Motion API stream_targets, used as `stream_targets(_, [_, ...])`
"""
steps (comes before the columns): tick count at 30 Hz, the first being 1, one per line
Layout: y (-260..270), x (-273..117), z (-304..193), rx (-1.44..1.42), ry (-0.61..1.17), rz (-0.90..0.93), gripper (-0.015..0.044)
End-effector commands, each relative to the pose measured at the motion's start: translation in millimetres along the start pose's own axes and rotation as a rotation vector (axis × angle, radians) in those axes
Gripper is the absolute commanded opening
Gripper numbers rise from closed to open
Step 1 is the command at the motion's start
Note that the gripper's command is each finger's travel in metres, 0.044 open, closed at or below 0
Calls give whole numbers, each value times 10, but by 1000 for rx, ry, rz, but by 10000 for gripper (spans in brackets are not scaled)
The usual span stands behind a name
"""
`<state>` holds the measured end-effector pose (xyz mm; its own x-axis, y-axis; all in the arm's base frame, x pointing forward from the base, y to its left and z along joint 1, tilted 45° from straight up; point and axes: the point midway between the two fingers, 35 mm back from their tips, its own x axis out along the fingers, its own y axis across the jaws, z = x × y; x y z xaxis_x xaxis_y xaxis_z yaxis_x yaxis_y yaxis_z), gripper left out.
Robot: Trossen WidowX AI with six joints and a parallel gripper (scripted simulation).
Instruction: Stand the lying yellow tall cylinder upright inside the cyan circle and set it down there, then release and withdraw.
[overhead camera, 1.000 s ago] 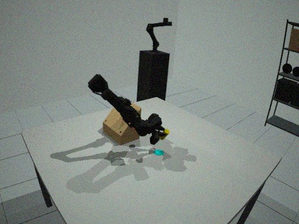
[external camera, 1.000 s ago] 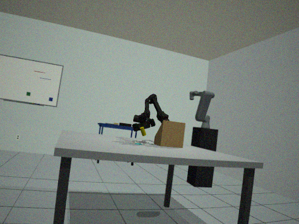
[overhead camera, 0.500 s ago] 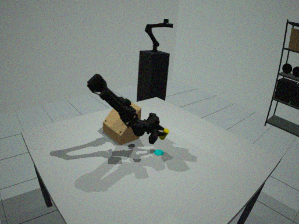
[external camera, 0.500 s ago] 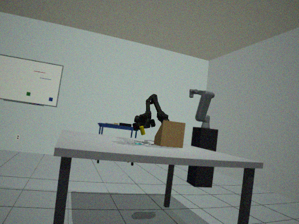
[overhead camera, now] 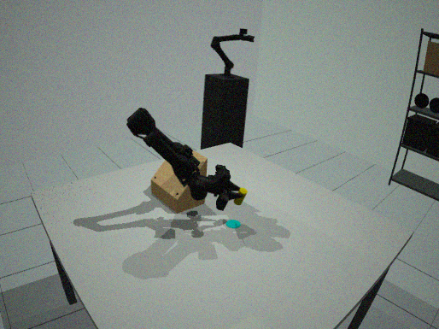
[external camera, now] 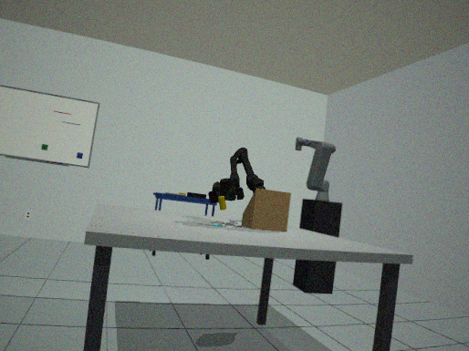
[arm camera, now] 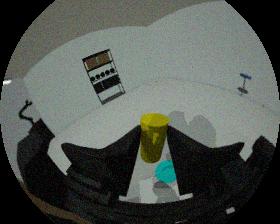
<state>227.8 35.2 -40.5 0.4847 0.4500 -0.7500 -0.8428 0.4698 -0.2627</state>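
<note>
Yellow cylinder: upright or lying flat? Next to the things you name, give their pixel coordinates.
Close to upright: the yellow cylinder (overhead camera: 240, 196) (external camera: 223, 202) (arm camera: 153, 138) leans slightly, held above the table (overhead camera: 256, 284) (external camera: 246, 247) (arm camera: 220, 105).

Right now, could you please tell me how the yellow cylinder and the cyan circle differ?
The yellow cylinder is tall and solid, while the cyan circle is a flat disc shape. The cylinder is held aloft in the pincer; the circle lies on the table. Both are single-coloured and round in outline.
</note>
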Motion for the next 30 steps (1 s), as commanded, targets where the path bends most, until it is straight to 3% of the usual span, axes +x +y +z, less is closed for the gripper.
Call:
stream_targets(1, [1, -23, 21, -22, -24, -13, 105])
stream_targets(30, [-19, -213, 114, -164, -164, -132, 105])
